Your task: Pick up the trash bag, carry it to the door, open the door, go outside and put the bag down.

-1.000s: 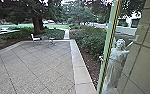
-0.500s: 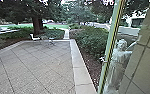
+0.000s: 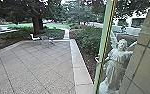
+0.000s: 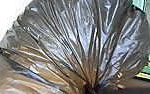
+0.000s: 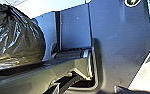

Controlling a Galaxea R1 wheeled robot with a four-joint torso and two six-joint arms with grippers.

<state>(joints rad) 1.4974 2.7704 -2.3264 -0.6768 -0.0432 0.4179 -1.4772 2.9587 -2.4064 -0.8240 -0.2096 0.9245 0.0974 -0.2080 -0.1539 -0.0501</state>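
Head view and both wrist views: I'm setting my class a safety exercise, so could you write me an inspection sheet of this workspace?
Surface: paved yard, diagonal joints, pale stone border
Job's things: dark, shiny trash bag, gathered at its neck; green upright, probably the door's edge, with a pale handle
Clutter: white chair near the paving's far edge
Grippers: open or shut cannot be told
Cables: nothing seen
Surroundings: pale statue, tiled wall, green shrubs, tree trunk

Dark bluish plate, round corner fitting.
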